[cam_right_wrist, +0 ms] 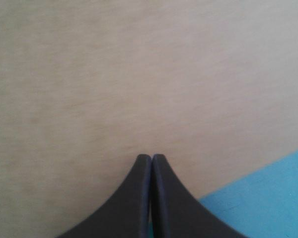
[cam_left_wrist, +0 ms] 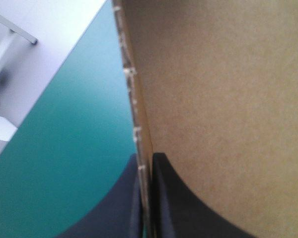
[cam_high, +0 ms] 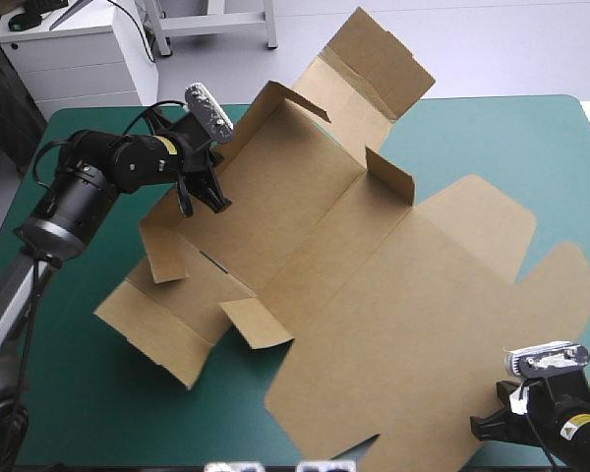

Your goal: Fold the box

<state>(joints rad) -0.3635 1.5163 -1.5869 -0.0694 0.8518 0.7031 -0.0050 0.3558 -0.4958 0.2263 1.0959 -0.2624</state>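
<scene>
Right, your left fingers (cam_left_wrist: 161,171) are clamped on a raised side wall of the brown box (cam_high: 374,295), its edge between them. Your right fingers (cam_right_wrist: 160,168) are together, holding nothing. The flat sheet lies just ahead on the desk (cam_high: 492,138), long axis running away from them. I'd say left's better placed.

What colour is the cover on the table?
The cover is teal-green, clearest in the high view.

We count one brown cardboard box (cam_high: 374,295), a single cut sheet of board. One table (cam_high: 472,128), with one teal-green cover. Two pincers: the left pincer (cam_left_wrist: 146,157) and the right pincer (cam_right_wrist: 152,157). We tally two broad black fingers (cam_right_wrist: 131,203) on each, four in all.
</scene>
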